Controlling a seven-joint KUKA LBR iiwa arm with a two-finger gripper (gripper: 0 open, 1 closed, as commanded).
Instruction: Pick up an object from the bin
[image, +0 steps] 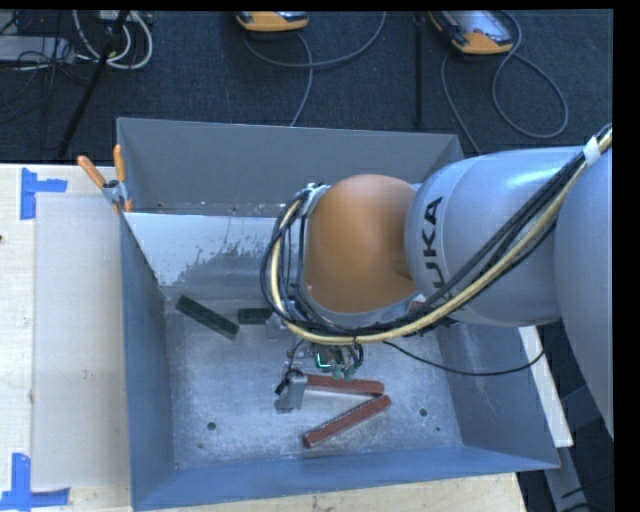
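My gripper (293, 390) reaches down under the orange cover to the bin's middle floor. Its grey fingertip stands at the left end of a reddish-brown flat stick (345, 385). A second reddish-brown stick (347, 420) lies slantwise just below the first, toward the bin's front. A dark green flat bar (208, 318) rests to the left, near the foot of the bin's back slope. A smaller dark piece (254, 315) lies just right of that bar, partly hidden by the arm's cables.
The arm with its orange cover and looped cables hangs over the bin's centre and right side, hiding the floor beneath. Bare grey floor shows at the bin's left and front.
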